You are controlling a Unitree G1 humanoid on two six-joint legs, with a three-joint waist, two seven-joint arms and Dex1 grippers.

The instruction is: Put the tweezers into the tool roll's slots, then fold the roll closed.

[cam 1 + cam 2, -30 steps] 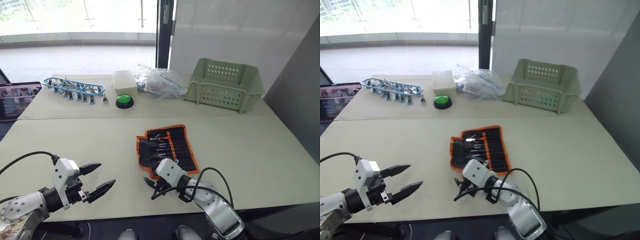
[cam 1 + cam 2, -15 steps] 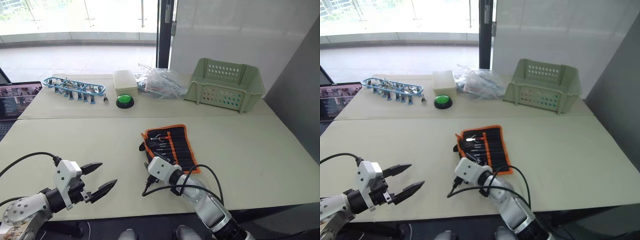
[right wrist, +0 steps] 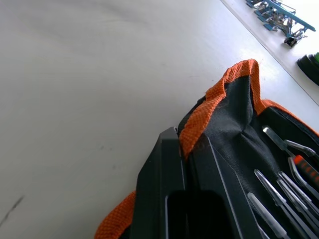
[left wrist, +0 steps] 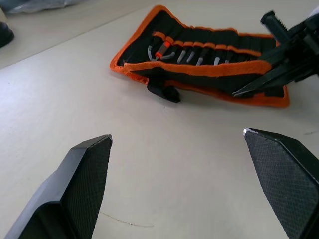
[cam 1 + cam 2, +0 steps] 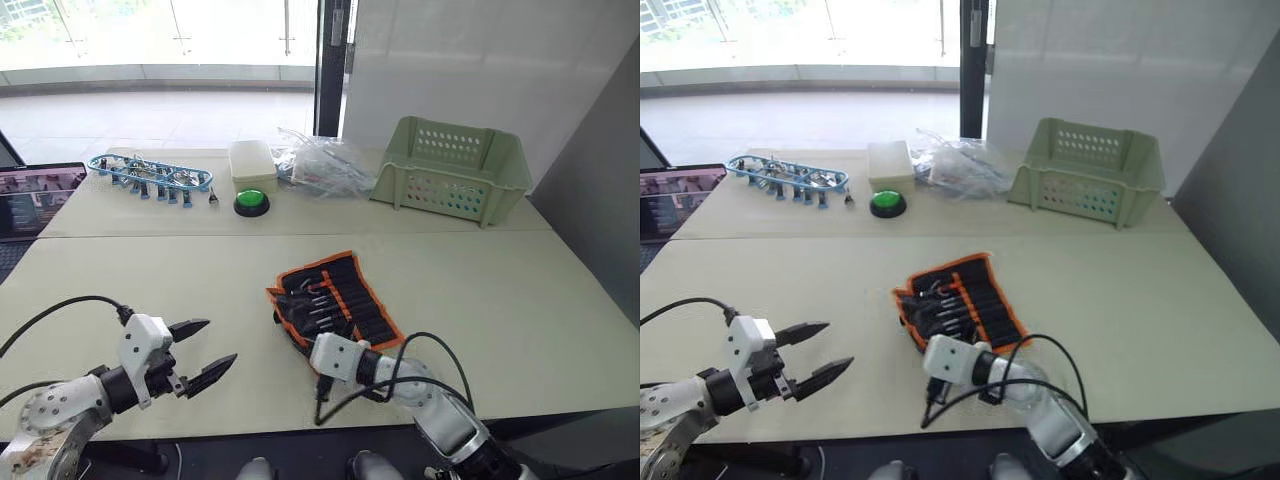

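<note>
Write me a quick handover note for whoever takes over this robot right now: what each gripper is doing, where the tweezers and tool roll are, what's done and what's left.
Left gripper: open, holding nothing, hovering over the near part of the table, apart from the roll.
Right gripper: shut on the orange-edged flap of the tool roll, at the roll's near left edge.
Tool roll: mostly open near the table's middle, one edge partly lifted and folded over.
Tweezers: already sitting in the slots; none seen loose on the table.
Done: tweezers loaded. Left: finish folding the roll closed.
</note>
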